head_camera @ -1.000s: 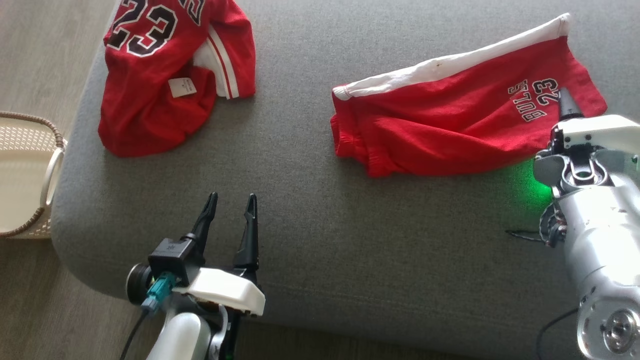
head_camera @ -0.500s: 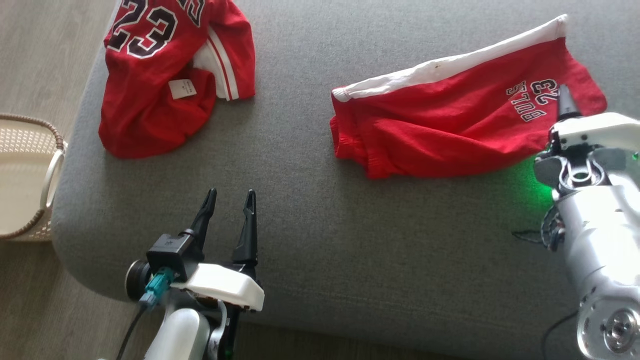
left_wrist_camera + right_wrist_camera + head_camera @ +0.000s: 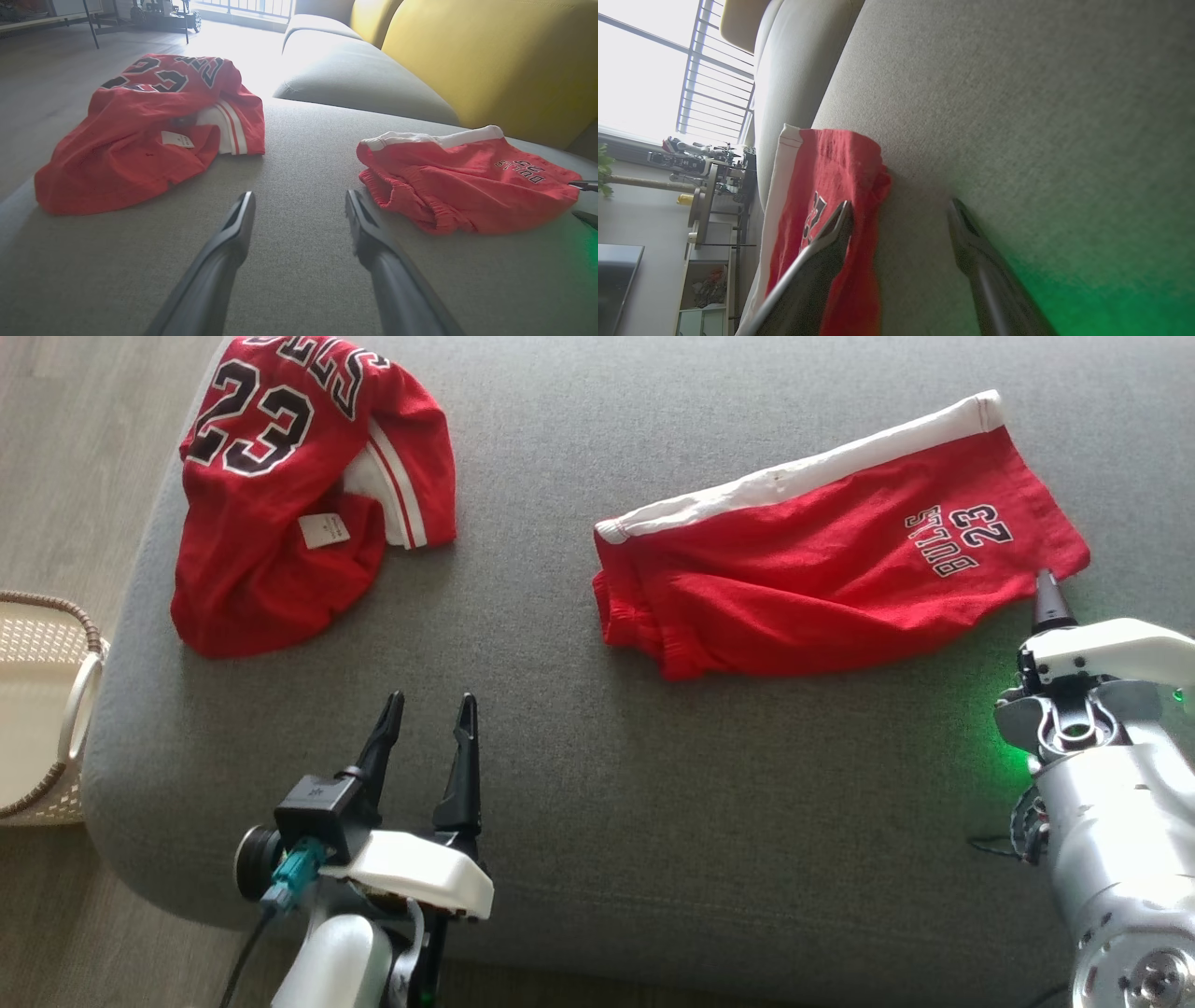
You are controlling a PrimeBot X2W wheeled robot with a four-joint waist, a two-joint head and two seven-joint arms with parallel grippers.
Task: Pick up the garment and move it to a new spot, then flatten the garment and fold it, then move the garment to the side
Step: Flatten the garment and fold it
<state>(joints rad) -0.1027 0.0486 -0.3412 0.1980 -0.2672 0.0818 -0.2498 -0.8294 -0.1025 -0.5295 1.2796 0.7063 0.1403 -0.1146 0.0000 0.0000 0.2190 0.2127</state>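
Ok, red shorts (image 3: 822,588) lie roughly flat on the grey sofa cushion (image 3: 653,821), toward its far right, white side stripe on the far edge and the "BULLS 23" print near the right hem. Right gripper (image 3: 899,205) sits at that hem corner, turned on its side. In its wrist view the jaws stand apart, one finger (image 3: 831,233) over the red fabric, the other over bare cushion, nothing clamped. Can't tell if the finger touches the cloth. Green glow on the cushion just beside that wrist. Left gripper (image 3: 431,700) hovers over the near edge of the cushion, spread and empty, well apart from the shorts. Crumpled red jersey (image 3: 280,541) with a "23" sits at the far left corner. White woven basket (image 3: 37,709) stands on the floor to the left of the sofa.
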